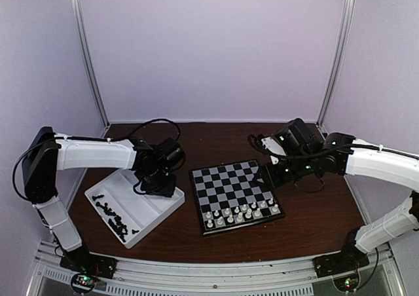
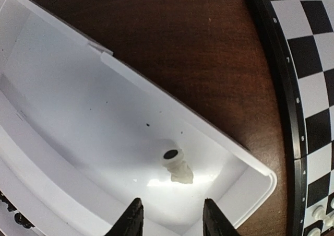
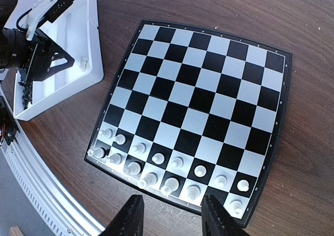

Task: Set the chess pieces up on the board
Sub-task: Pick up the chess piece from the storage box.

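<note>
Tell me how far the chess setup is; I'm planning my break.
Done: two rows of white pieces stand on the board, nearest the arms. In hand: nothing gripped; the open left gripper hovers over one white piece in the tray. Left: that piece and the black pieces in the tray's other compartment.

One board carries fifteen cream-white chess pieces: eight in the second row from its near edge and seven in the edge row itself. One white tray lies just left of the board. It holds a single white piece and a heap of black pieces too clumped to count.
</note>
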`<move>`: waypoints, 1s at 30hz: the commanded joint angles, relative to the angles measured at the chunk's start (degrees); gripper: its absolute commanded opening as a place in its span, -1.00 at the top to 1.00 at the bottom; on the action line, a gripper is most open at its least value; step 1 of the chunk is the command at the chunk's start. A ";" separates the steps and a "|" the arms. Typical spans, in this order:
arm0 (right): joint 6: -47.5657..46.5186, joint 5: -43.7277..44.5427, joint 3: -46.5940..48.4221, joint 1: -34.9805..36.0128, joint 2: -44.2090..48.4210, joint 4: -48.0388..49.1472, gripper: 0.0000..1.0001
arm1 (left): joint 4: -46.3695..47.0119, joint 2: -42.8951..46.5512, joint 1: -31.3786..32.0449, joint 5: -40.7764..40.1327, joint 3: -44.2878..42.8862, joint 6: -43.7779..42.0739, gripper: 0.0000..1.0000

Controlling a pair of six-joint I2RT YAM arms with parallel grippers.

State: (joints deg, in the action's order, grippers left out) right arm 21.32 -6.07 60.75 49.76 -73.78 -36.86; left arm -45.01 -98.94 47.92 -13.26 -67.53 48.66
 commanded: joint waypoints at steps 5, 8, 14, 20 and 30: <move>-0.18 0.51 -0.62 0.20 1.79 1.76 0.19 | 8.18 -3.75 -2.94 1.32 1.00 4.93 0.20; -0.29 0.54 -0.72 0.25 1.71 1.92 0.19 | 9.24 -5.48 -3.27 2.21 0.78 5.48 0.20; -0.39 0.44 -0.81 0.26 1.74 2.06 0.19 | 8.76 -8.63 -3.54 2.75 -0.23 7.12 0.20; -0.49 0.32 -0.81 0.25 1.67 2.35 0.19 | 8.14 -8.73 -3.56 2.60 0.74 10.69 0.36; -0.23 -0.75 -0.39 0.25 0.86 3.47 0.19 | 9.17 -4.64 -3.55 0.68 4.11 15.22 0.75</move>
State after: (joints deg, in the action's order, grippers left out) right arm 21.17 -6.17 60.66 49.76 -73.28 -34.83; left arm -35.97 -105.67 44.60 -11.81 -65.52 61.17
